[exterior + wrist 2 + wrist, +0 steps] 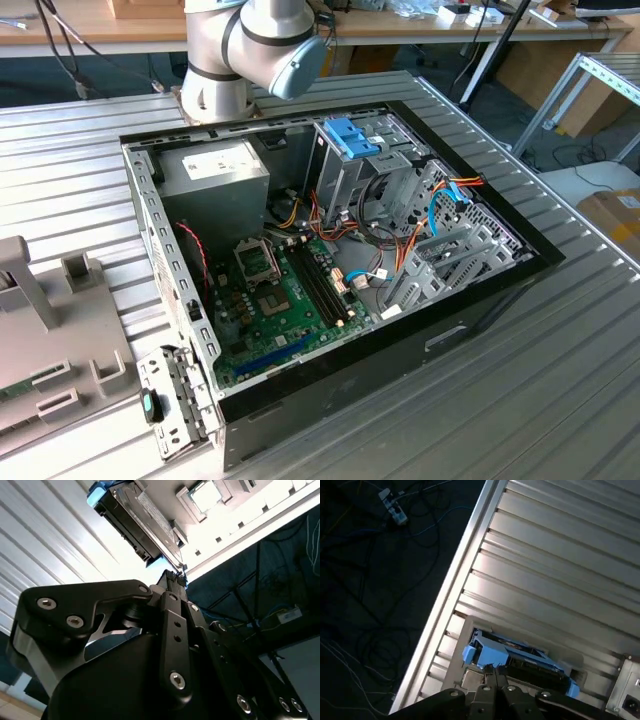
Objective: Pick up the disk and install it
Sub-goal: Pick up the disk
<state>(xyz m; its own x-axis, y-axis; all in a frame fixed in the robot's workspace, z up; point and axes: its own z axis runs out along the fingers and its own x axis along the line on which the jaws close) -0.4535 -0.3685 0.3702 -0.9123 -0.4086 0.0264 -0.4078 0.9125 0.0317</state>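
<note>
At the exterior view's left a grey moulded tray (60,340) sits on the ribbed bench (560,380). To its right, mid-scene, is the open computer case (480,310). A metal drive cage (340,180) stands at the case's far side with a blue clip (350,135) on top. The robot arm (250,50) rises just beyond the case's far wall.

You'll find the disk (520,659) (134,522) in both wrist views. It is out on the bench ribs in a shallow grey holder (467,625), close to the bench's edge, with dark floor and loose cables (370,580) beyond. So it is not in the case, and I judge the whole install is left to do.

The pick-up looks barely begun. The gripper (493,669) (175,576) has its fingers drawn together with hardly a gap. I cannot tell you whether they pinch a bit of the light-blue rail (485,654), only touch it or are clear of it. Nothing shows the disk raised off its holder.

The disk's long axis runs along the bench ribs, square to the bench's edge, and one short end points toward that edge. In the second wrist view its labelled face is turned away from the gripper and its dark side faces the gripper. I can't settle whether it lies flat or is propped on a long edge.
</note>
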